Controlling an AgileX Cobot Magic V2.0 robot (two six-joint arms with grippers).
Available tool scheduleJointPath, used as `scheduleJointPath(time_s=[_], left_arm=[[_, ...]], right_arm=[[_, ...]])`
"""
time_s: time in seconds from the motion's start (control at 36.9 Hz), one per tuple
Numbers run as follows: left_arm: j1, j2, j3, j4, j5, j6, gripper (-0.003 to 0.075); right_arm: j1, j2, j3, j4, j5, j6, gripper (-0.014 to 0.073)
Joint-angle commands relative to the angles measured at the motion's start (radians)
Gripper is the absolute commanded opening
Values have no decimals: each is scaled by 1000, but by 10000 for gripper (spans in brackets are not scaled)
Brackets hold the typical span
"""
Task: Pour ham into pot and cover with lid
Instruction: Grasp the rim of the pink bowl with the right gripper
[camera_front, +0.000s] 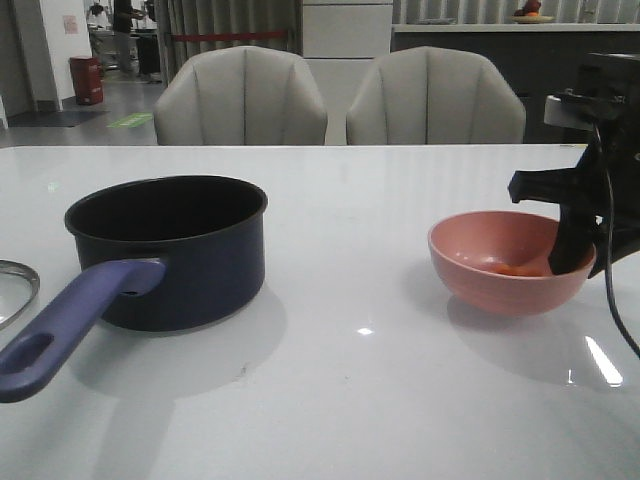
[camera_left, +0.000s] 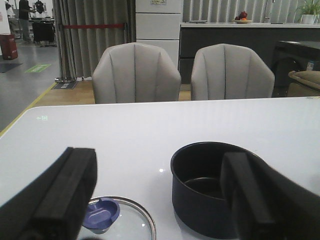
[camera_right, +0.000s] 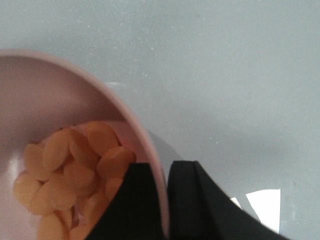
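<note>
**A:** Start with what sits closest to you on the desk (camera_front: 330, 400).

**B:** Nearest you on the left is the long purple-blue handle (camera_front: 70, 320) of the pot (camera_front: 170, 250), its holed end pointing toward you. At the far left edge you catch only a sliver of the lid (camera_front: 15, 290), lying flat on the desk just beside that handle.

**A:** And your left fingers?

**B:** Your left gripper (camera_left: 160, 195) hovers above the desk with its fingers (camera_left: 65, 195) spread wide, holding nothing. Between them, in the left wrist view, you see the lid's blue-purple knob (camera_left: 100, 212) and the pot, which stands upright with a bare black interior.

**A:** Where is the ham?

**B:** The ham (camera_right: 70, 175) lies in the pink bowl (camera_front: 505, 265), which rests upright on the desk on your right, well apart from the pot. From the front you see only a bit of orange at the bowl's bottom.

**A:** The right side, then?

**B:** Your right gripper (camera_right: 167, 200) pinches the bowl's rim on its right side: one finger inside against the ham, the other outside, closed on the wall between them.

**A:** Beyond that?

**B:** Two grey chairs (camera_front: 240, 100) stand behind the far edge of the desk.
</note>
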Motion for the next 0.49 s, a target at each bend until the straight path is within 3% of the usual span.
scheduleJointPath(time_s=[0.0, 0.22, 0.46], left_arm=[[-6, 12, -28, -5, -72, -3, 552], [-6, 12, -28, -5, -70, -3, 552], [-6, 12, -28, -5, -70, -3, 552]], right_arm=[[5, -97, -51, -4, -47, -26, 136], [113, -208, -105, -4, -140, -146, 136], [306, -233, -138, -4, -357, -147, 136]])
